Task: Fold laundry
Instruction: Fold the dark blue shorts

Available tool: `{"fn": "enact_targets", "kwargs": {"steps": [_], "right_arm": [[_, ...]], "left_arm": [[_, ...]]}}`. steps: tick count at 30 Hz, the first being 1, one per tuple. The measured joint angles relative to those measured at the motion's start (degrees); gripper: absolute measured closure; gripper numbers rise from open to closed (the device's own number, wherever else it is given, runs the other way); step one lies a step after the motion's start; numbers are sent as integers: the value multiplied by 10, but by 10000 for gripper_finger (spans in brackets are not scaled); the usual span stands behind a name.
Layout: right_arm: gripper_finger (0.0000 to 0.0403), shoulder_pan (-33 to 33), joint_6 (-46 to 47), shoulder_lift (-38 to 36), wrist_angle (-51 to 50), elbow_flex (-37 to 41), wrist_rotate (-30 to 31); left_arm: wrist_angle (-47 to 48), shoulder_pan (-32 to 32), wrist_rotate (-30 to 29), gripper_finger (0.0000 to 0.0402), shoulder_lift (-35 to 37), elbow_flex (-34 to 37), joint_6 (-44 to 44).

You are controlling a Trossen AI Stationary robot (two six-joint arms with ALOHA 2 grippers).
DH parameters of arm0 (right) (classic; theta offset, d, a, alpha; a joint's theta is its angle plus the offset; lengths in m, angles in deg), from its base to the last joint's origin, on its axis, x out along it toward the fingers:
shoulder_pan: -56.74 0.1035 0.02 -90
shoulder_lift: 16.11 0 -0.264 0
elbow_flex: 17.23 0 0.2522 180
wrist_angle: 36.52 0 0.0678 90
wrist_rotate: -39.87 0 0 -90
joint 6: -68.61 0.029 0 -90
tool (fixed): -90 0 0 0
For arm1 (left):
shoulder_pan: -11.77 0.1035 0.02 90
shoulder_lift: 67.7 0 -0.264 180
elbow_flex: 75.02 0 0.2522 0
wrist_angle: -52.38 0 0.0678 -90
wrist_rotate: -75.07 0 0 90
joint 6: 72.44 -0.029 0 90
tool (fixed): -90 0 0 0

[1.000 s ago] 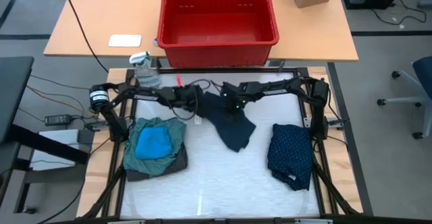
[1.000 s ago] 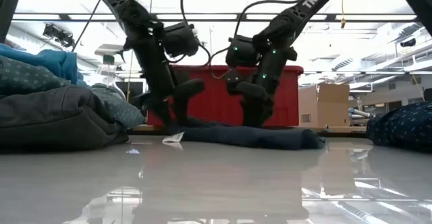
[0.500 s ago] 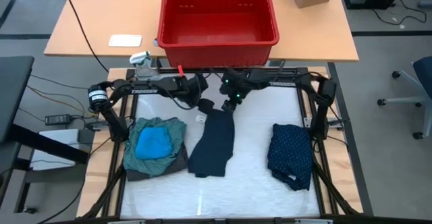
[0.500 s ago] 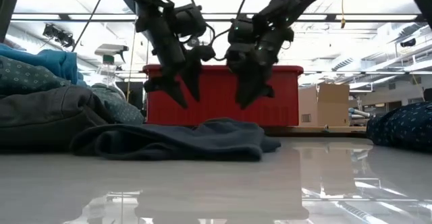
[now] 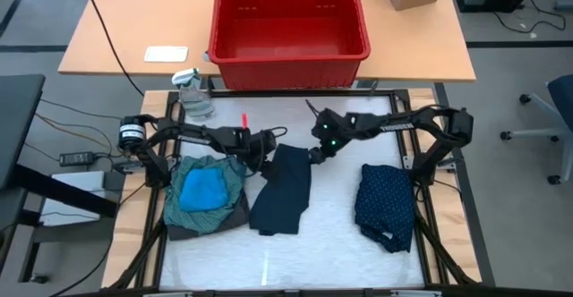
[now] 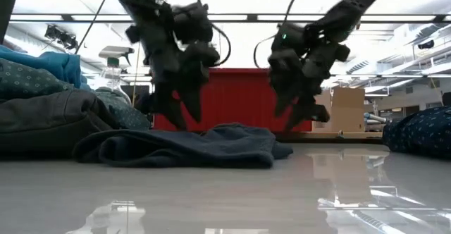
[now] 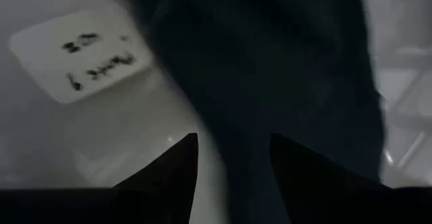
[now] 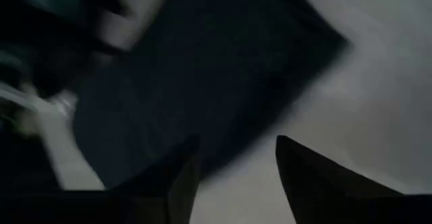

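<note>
Both end effectors have dropped back from the far edge to the top corners of the dark navy garment [image 5: 283, 190], which lies folded lengthwise mid-desk [image 5: 313, 252]. Left end effector [image 5: 260, 154] at its top-left corner, fingers apart, empty. Right end effector [image 5: 315, 153] at top-right, fingers apart, empty. Teal shirt stack [image 5: 208, 194] left, navy dotted piece [image 5: 386, 204] right.

Both arms reach inward over the table [image 5: 340, 243]'s far half. The left gripper [image 5: 260, 160] and right gripper [image 5: 315, 153] hang just above it, fingers apart, holding nothing.
</note>
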Motion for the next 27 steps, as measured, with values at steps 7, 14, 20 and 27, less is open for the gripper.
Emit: {"fn": "enact_targets", "kwargs": {"steps": [7, 14, 20, 27], "right_arm": [[141, 38, 99, 8, 129, 62, 97], [98, 76, 137, 31, 198, 81, 140], [115, 73, 137, 55, 230, 81, 184], [321, 36, 11, 65, 228, 81, 160]], "left_arm": [[-131, 36, -31, 214, 0, 65, 41], [-212, 44, 16, 214, -12, 91, -22], [-360, 48, 17, 221, -82, 101, -44], [-422, 67, 46, 361, -127, 84, -51]]}}
